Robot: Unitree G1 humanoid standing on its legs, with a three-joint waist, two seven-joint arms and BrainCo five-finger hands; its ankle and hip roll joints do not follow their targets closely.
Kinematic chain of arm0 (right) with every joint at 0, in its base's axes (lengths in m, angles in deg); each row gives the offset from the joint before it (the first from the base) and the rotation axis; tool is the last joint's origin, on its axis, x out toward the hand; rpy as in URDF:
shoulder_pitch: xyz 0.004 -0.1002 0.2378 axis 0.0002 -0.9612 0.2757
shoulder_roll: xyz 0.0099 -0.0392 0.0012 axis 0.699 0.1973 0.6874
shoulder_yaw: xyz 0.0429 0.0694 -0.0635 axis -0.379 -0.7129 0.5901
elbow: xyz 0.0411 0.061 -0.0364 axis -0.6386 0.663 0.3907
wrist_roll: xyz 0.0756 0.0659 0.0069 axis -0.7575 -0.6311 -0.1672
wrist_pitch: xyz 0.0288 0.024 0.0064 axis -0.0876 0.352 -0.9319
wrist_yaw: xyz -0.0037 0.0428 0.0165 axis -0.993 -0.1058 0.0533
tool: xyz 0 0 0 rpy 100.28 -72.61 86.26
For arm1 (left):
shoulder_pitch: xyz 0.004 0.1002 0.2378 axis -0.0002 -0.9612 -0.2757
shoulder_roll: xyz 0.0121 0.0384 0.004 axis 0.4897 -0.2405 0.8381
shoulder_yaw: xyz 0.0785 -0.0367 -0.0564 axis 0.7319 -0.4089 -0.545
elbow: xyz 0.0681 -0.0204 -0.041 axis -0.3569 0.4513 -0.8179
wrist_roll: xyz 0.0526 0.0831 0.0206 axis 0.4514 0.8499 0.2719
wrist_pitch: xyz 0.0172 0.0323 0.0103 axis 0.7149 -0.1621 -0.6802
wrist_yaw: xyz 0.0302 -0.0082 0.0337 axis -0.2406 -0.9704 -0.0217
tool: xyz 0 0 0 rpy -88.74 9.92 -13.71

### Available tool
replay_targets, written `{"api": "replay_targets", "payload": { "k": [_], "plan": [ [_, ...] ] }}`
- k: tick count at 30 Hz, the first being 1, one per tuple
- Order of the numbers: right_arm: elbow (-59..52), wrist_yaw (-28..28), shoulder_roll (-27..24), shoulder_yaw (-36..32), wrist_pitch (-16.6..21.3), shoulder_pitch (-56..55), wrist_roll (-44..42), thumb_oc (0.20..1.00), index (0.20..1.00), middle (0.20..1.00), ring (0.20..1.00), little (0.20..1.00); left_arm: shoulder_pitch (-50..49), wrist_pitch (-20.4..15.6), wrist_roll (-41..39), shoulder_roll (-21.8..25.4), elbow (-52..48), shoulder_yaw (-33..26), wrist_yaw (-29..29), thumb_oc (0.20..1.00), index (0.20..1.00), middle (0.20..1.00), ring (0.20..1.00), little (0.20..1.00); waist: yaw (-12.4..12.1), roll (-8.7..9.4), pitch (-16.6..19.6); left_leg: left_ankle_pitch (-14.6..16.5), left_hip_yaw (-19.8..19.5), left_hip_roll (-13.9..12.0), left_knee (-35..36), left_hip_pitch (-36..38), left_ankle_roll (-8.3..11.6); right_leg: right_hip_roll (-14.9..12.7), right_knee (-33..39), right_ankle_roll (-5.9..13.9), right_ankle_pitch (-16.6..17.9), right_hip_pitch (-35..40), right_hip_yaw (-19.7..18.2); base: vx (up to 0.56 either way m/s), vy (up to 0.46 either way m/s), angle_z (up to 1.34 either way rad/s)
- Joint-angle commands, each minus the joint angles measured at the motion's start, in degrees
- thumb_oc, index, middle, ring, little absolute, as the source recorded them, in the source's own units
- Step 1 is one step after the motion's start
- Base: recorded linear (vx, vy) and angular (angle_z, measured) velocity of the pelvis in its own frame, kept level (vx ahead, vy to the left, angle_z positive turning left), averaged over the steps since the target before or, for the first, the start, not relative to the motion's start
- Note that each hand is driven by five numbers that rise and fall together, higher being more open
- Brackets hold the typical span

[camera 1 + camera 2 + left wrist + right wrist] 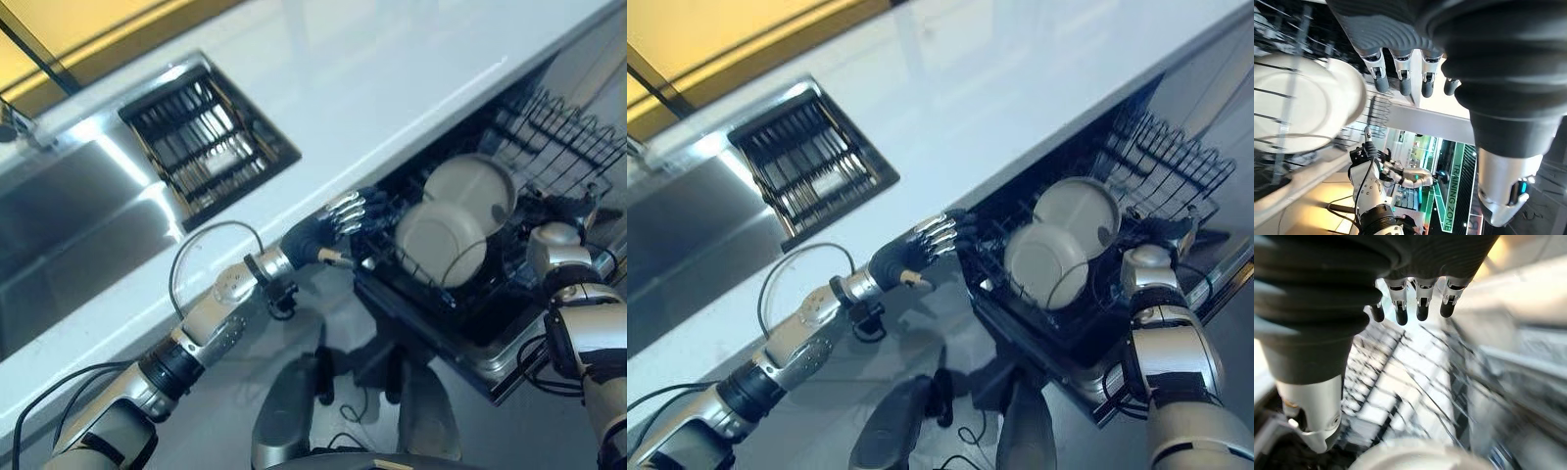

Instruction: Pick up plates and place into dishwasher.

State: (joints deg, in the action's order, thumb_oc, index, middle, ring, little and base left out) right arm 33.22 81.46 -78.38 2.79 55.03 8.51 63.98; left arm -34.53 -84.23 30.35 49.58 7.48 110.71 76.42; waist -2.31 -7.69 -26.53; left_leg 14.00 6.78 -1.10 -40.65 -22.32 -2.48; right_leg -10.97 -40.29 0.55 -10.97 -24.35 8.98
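Two white plates stand on edge in the pulled-out dishwasher rack (554, 132), one behind (470, 184) and one in front (441, 243). My left hand (338, 227) hovers at the rack's left end, just under the counter edge, with relaxed fingers and nothing in it. The left wrist view has a plate (1303, 105) behind rack wires, past the dark fingertips (1403, 83). My right hand (1164, 231) is at the rack's right side, close to the plates and holding nothing. Its wrist view looks over rack wires, with a plate rim (1400, 458) below the fingers (1420, 308).
A white counter (392, 78) runs above the dishwasher. A steel sink (69, 225) is set into it at the left, with a dark slatted drain basket (206, 147) at its right end. The dishwasher's lowered door (490, 367) juts out below the rack.
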Motion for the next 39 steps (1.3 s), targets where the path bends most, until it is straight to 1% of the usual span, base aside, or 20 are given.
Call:
{"api": "replay_targets", "payload": {
  "k": [1,2,3,4,5,6,7,9,13,14,16,17,20,21,24,26,29,31,35,39],
  "plan": [
    [-0.3,-5.0,-0.5,3.2,2.3,2.3,-4.4,1.0,1.0,1.0,1.0,1.0,-2.2,-4.8,-1.7,-2.0,-3.6,0.3,-0.3,1.0,1.0,1.0,1.0,1.0,-0.3,-1.47,-1.9,10.4,-0.5,2.4,-9.8,-2.8,-3.17,-1.8,-6.2,-2.01,-5.7,-1.5,-1.0,-0.04,-0.007,-0.01],
    [-0.2,-5.1,-0.5,3.3,2.3,2.4,-4.5,1.0,1.0,1.0,1.0,1.0,-2.2,-4.8,-1.7,-2.0,-3.6,0.3,-0.3,1.0,1.0,1.0,1.0,1.0,-0.3,-1.47,-1.7,10.5,-0.4,2.4,-9.9,-3.0,-3.17,-1.8,-6.4,-2.01,-5.7,-1.8,-1.0,0.0,0.0,0.0],
    [0.4,-7.9,-0.2,3.9,2.3,2.7,-7.1,1.0,1.0,1.0,1.0,1.0,-2.2,-5.2,-1.8,-1.8,-3.6,0.1,0.0,1.0,1.0,1.0,1.0,1.0,-0.3,-1.68,-2.1,10.7,-0.4,2.5,-11.0,-4.0,-3.35,-1.8,-7.7,-2.27,-6.1,-3.0,-1.2,-0.02,-0.023,0.04],
    [0.7,-9.0,0.1,3.8,1.9,2.7,-8.0,1.0,1.0,1.0,1.0,1.0,-2.3,-5.2,-1.4,-1.8,-3.6,0.0,-0.1,1.0,1.0,1.0,1.0,1.0,-0.3,-1.78,-2.3,10.8,-0.5,2.5,-11.7,-4.7,-3.41,-1.8,-8.4,-2.44,-6.3,-3.7,-1.4,-0.02,-0.032,0.03],
    [1.2,-11.1,0.6,3.9,1.0,2.8,-11.8,1.0,1.0,1.0,1.0,1.0,-2.2,-5.2,-1.4,-1.8,-3.5,-0.2,-0.2,1.0,1.0,1.0,1.0,1.0,-0.3,-1.94,-2.3,10.8,-0.5,2.4,-12.1,-5.2,-3.48,-1.8,-9.1,-2.61,-6.5,-4.4,-1.5,0.0,0.0,0.0],
    [1.6,-11.8,0.9,3.9,1.0,2.8,-13.0,1.0,1.0,1.0,1.0,1.0,-2.2,-5.2,-1.5,-1.9,-3.5,-0.3,-0.1,1.0,1.0,1.0,1.0,1.0,-0.3,-1.96,-2.3,10.9,-0.4,2.4,-12.4,-5.5,-3.49,-1.7,-9.3,-2.69,-6.6,-4.6,-1.5,0.0,0.0,0.0],
    [2.8,-14.3,1.6,3.0,0.1,2.5,-18.1,1.0,1.0,1.0,1.0,1.0,-2.2,-5.0,-1.5,-2.0,-3.4,-0.5,-0.2,1.0,1.0,1.0,1.0,1.0,-0.4,-2.11,-2.4,10.9,-0.5,2.3,-12.8,-5.8,-3.56,-1.7,-10.0,-2.93,-6.9,-5.0,-1.6,0.02,-0.024,-0.04],
    [4.1,-16.2,2.0,2.2,-0.4,2.6,-20.7,1.0,1.0,1.0,1.0,1.0,-2.1,-4.6,-1.6,-2.1,-3.3,-0.6,-0.1,1.0,1.0,1.0,1.0,1.0,-0.5,-2.22,-2.4,11.1,-0.6,2.2,-13.4,-6.2,-3.53,-1.9,-10.9,-3.11,-7.3,-5.4,-1.4,0.03,-0.047,-0.05],
    [5.7,-21.0,2.7,1.5,-3.8,2.9,-26.7,1.0,1.0,1.0,1.0,1.0,-1.8,-3.1,-2.1,-1.7,-3.8,-0.9,0.5,1.0,1.0,1.0,1.0,1.0,-1.0,-2.19,-2.3,11.2,-0.9,2.2,-14.0,-6.4,-3.55,-1.9,-11.6,-3.48,-7.7,-5.6,-1.1,0.04,-0.054,0.0],
    [6.0,-24.5,2.9,1.4,-5.4,3.0,-28.5,1.0,1.0,1.0,1.0,1.0,-1.9,-2.4,-2.1,-1.8,-4.0,-1.1,0.7,1.0,1.0,1.0,1.0,1.0,-1.3,-2.09,-2.2,11.1,-1.0,2.3,-14.0,-6.3,-3.5,-1.9,-11.7,-3.54,-7.7,-5.4,-1.0,0.06,-0.043,-0.04],
    [6.4,-29.1,3.2,2.0,-7.1,3.6,-31.9,1.0,1.0,1.0,1.0,1.0,-1.6,-1.7,-2.3,-1.5,-4.0,-1.3,1.0,1.0,1.0,1.0,1.0,1.0,-1.6,-1.84,-2.1,11.0,-1.2,2.2,-14.0,-6.2,-3.36,-1.8,-11.8,-3.6,-7.7,-5.3,-0.8,0.06,-0.054,-0.07],
    [6.4,-31.7,3.3,2.2,-7.1,3.8,-33.7,1.0,1.0,1.0,1.0,1.0,-1.6,-1.3,-2.4,-1.4,-4.2,-1.3,0.9,1.0,1.0,1.0,1.0,1.0,-1.7,-1.7,-2.1,11.0,-1.3,2.1,-14.0,-6.2,-3.33,-1.8,-11.8,-3.64,-7.7,-5.2,-0.7,0.05,-0.056,-0.09],
    [5.1,-37.9,3.5,2.0,-5.8,3.9,-37.9,1.0,1.0,1.0,1.0,1.0,-1.7,0.1,-2.9,-0.7,-4.4,-2.4,1.8,1.0,1.0,1.0,1.0,1.0,-2.0,-1.21,-1.9,10.9,-1.4,2.0,-14.0,-6.2,-3.31,-1.7,-12.0,-3.69,-7.7,-5.2,-0.4,0.04,-0.038,-0.1],
    [4.1,-40.6,3.7,1.8,-3.8,3.8,-38.9,1.0,1.0,1.0,1.0,1.0,-2.0,0.5,-3.1,-0.5,-4.3,-3.0,2.4,1.0,1.0,1.0,1.0,1.0,-2.1,-0.96,-1.7,10.9,-1.4,1.9,-13.8,-6.1,-3.26,-1.7,-11.9,-3.62,-7.6,-5.0,-0.3,0.06,-0.034,-0.15],
    [2.0,-43.5,4.1,1.2,-0.1,2.4,-40.0,1.0,1.0,1.0,1.0,1.0,-2.5,1.5,-3.5,-0.2,-4.1,-4.2,3.8,1.0,1.0,1.0,1.0,1.0,-2.0,-0.32,-1.4,11.1,-1.5,1.5,-14.1,-6.0,-3.34,-1.5,-12.2,-3.42,-7.7,-4.9,-0.2,0.07,-0.037,-0.1],
    [0.9,-45.9,4.2,0.8,1.0,2.0,-40.8,1.0,1.0,1.0,1.0,1.0,-2.6,2.3,-3.8,0.0,-3.9,-4.9,4.5,1.0,1.0,1.0,1.0,1.0,-2.1,0.12,-1.3,11.3,-1.7,1.4,-14.4,-6.0,-3.45,-1.3,-12.1,-3.34,-7.6,-4.7,-0.2,0.06,-0.034,0.07],
    [-0.8,-52.2,3.8,0.5,1.5,1.3,-44.3,1.0,1.0,1.0,1.0,1.0,-3.2,3.3,-3.8,0.5,-4.1,-5.8,5.3,1.0,1.0,1.0,1.0,1.0,-2.1,0.48,-1.2,11.6,-2.0,1.3,-15.0,-6.2,-3.6,-1.2,-12.5,-3.28,-7.5,-4.8,-0.2,0.06,-0.02,0.04],
    [-3.0,-54.4,3.8,0.5,2.2,0.7,-46.5,1.0,1.0,1.0,1.0,1.0,-3.6,3.4,-4.2,1.1,-4.3,-6.0,5.7,1.0,1.0,1.0,1.0,1.0,-2.1,0.62,-1.2,11.6,-2.1,1.3,-15.2,-6.2,-3.45,-1.2,-12.5,-3.16,-7.5,-4.7,-0.3,0.05,-0.013,0.02],
    [-6.8,-56.5,3.7,0.3,2.2,-0.1,-48.1,1.0,1.0,1.0,1.0,1.0,-4.4,3.7,-5.4,2.1,-4.7,-7.0,6.8,1.0,1.0,1.0,1.0,1.0,-2.3,0.98,-1.1,11.8,-2.6,1.4,-15.5,-6.4,-3.46,-1.3,-12.8,-2.95,-7.5,-4.7,-0.4,0.06,-0.018,0.02],
    [-8.1,-55.2,2.7,1.1,1.4,2.1,-48.3,1.0,1.0,1.0,1.0,1.0,-4.2,4.6,-7.3,3.5,-5.7,-7.7,7.9,1.0,1.0,1.0,1.0,1.0,-2.9,1.05,-1.1,11.9,-3.0,1.8,-16.0,-7.0,-3.51,-1.3,-13.1,-2.9,-7.5,-5.1,-0.4,0.03,-0.025,0.03]
  ]
}}
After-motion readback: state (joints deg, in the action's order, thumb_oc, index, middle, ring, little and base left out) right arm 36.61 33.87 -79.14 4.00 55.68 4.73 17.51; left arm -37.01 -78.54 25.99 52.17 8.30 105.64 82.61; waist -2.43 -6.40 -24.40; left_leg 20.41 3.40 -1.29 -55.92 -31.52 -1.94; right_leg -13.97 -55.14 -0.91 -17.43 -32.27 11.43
